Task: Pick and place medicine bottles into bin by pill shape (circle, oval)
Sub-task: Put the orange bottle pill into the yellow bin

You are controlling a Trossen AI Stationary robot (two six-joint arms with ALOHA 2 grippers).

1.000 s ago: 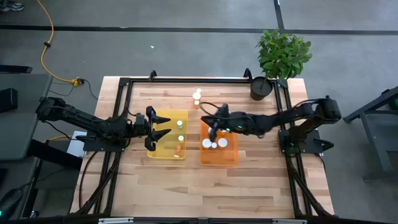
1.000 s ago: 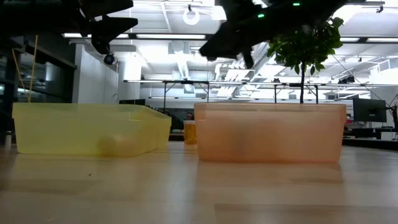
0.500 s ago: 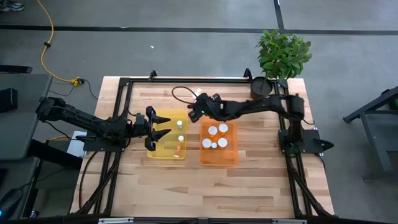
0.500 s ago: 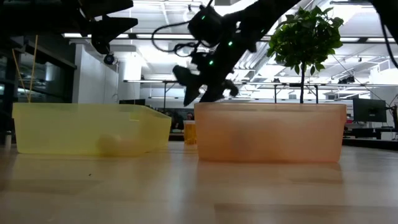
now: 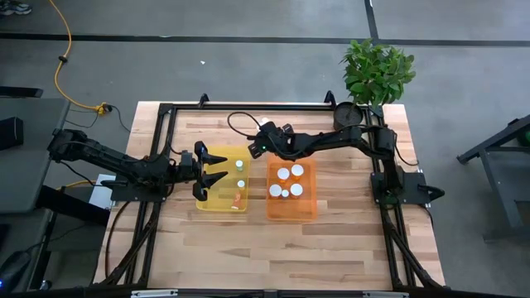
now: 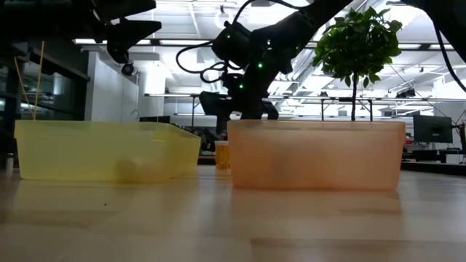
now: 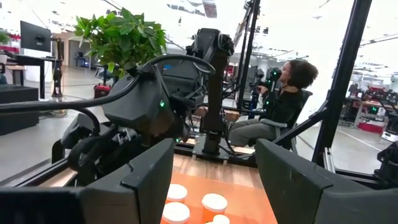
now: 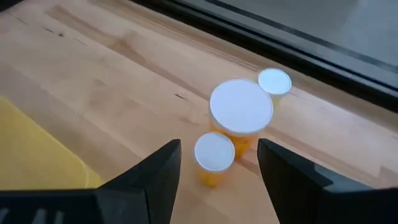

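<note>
Nearest you, the orange bin (image 5: 291,210) is sitting at about 5 o'clock from the table's centre, and five white-capped medicine bottles (image 5: 284,173) are standing upright in it. Just beside it, at about 9 o'clock, the yellow bin (image 5: 217,204) is holding bottles too; you can make out two pale caps and one bottle lying on its side, orange body showing.

Your left gripper (image 5: 209,170) is hovering over the near-left edge of the yellow bin, fingers spread apart and holding nothing; its wrist view is looking between those fingers (image 7: 146,180) toward the caps in the orange bin and the other arm.

Farther on, your right gripper (image 5: 260,142) is reaching across to roughly 12 o'clock, above the bare wood beyond the two bins. Its fingers (image 8: 163,168) are parted and empty, and between them you are looking down on three loose bottles (image 8: 240,112) clustered on the table: one with a wide cap, a smaller one touching it, and a third just beyond. In the high view the arm is covering them.

At 1 o'clock, a potted plant (image 5: 374,73) is standing at the far right corner. Beyond the table, a seated person (image 7: 281,106) is showing in the left wrist view.
</note>
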